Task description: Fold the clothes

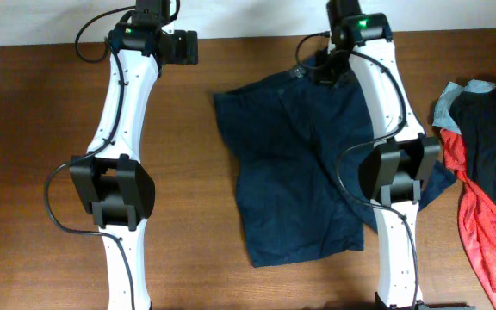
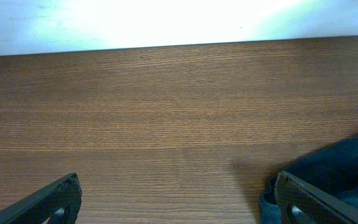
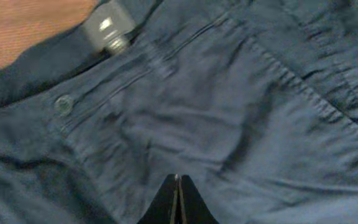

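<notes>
A brown wooden surface seen from above, with two white robot arms reaching away from the viewer. Dark navy shorts lie spread out right of centre, waistband toward the far edge and legs toward the near edge. The right arm stretches over their right side. The left hand is at the far left of the surface, wide open and holding nothing. Bare wood lies between its fingers, and an edge of the shorts shows just beside one finger. The right hand is at the waistband end of the shorts, its fingertips closed tight together with no cloth seen between them. A button shows on the fabric nearby. A heap of red, dark and pale blue clothes lies at the right edge, apart from the shorts.
</notes>
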`<state>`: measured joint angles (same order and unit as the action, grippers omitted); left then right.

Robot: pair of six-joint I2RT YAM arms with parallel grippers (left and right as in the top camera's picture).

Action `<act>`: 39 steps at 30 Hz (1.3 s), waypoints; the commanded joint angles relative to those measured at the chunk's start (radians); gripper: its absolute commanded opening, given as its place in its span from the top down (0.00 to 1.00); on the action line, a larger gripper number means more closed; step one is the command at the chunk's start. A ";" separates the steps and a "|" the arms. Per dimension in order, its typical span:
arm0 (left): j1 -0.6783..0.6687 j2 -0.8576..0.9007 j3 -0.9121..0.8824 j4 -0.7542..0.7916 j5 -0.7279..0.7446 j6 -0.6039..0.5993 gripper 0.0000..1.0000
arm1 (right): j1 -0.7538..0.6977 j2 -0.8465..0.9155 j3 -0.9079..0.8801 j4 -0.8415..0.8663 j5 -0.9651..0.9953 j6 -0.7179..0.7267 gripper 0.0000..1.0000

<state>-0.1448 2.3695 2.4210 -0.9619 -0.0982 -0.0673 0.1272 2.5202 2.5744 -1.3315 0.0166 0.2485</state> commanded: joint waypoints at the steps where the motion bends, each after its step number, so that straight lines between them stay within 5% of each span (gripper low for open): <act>1: 0.002 0.006 0.001 -0.002 -0.006 0.016 0.01 | 0.009 -0.005 -0.055 0.041 0.028 0.069 0.96; 12: 0.002 0.006 0.001 -0.002 -0.006 0.016 0.01 | 0.026 -0.004 -0.383 0.375 0.030 0.135 0.96; 21: 0.002 0.006 0.001 -0.002 -0.006 0.016 0.01 | 0.071 -0.004 -0.510 0.565 -0.237 0.121 0.96; 39: 0.002 0.006 0.001 -0.002 -0.006 0.016 0.01 | 0.315 -0.005 -0.505 0.594 -0.322 -0.304 0.96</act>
<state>-0.1448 2.3695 2.4210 -0.9623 -0.0982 -0.0673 0.4179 2.5015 2.0789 -0.7322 -0.2890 0.0414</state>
